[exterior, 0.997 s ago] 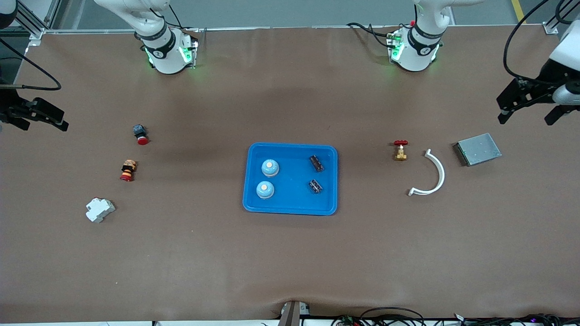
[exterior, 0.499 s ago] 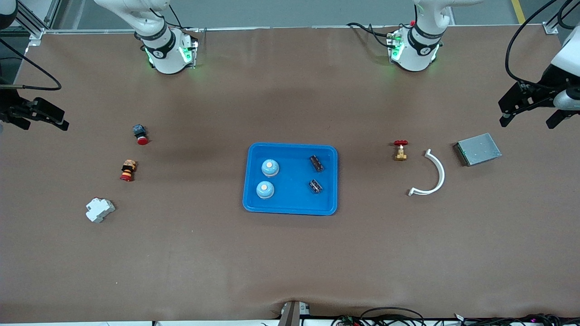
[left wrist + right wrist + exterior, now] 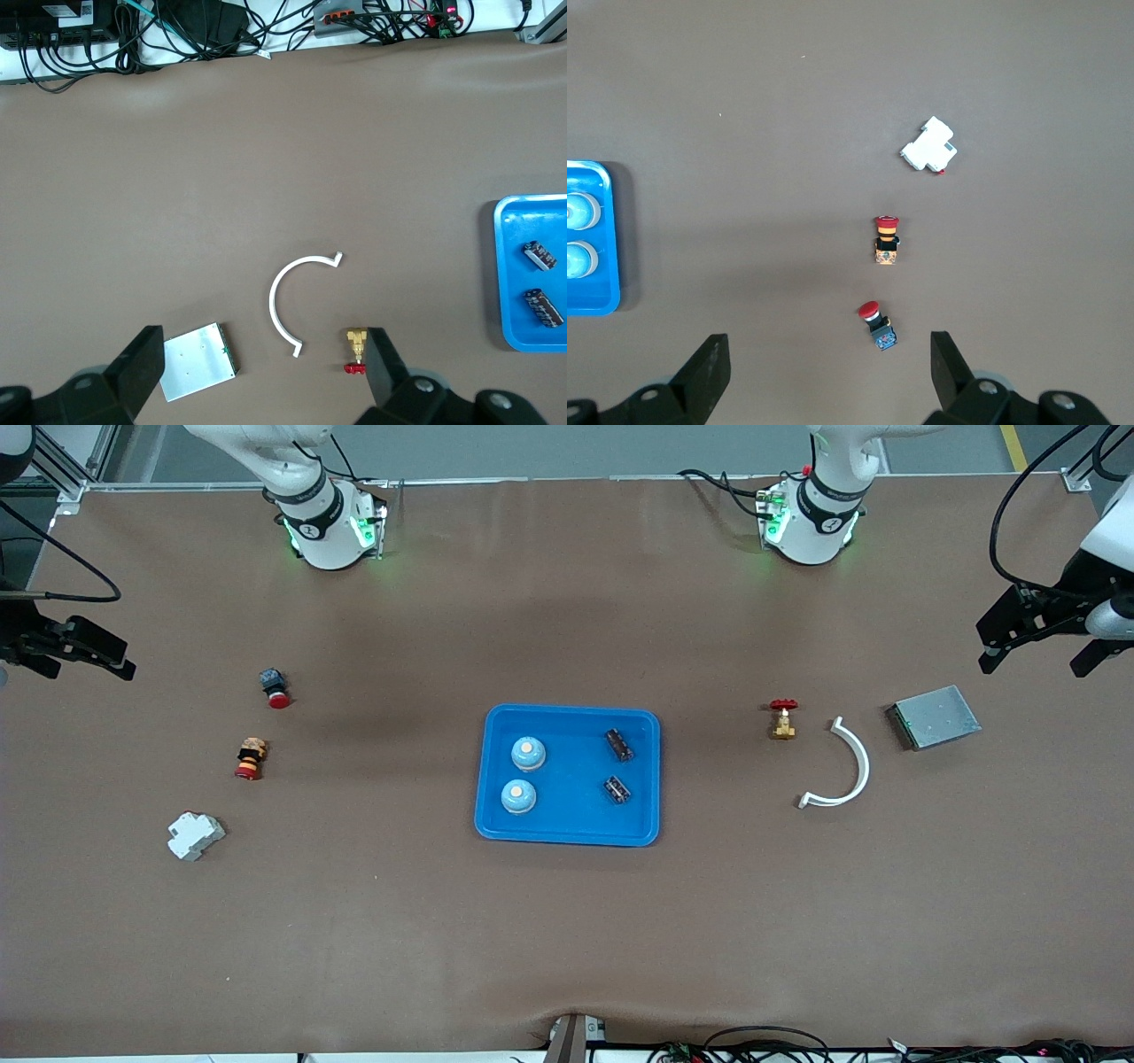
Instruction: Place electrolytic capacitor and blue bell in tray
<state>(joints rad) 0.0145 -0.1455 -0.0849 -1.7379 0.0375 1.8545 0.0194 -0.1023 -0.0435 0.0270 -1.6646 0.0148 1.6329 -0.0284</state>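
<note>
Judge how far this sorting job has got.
Done, it seems: two blue bells and two capacitors lie in the tray. In hand: nothing; the left gripper and right gripper hang open and empty at the table's ends. Left: no bell or capacitor shows outside the tray.

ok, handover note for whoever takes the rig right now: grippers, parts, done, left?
Left gripper: open, empty, up over the table edge at the left arm's end, near the grey metal plate.
Right gripper: open, empty, over the edge at the right arm's end.
Tray, mid-table: two blue bells toward the right arm's end, two capacitors toward the left arm's.
Done: both kinds of part lie in the tray.
Left: apparently nothing; no bell or capacitor visible outside it.
</note>
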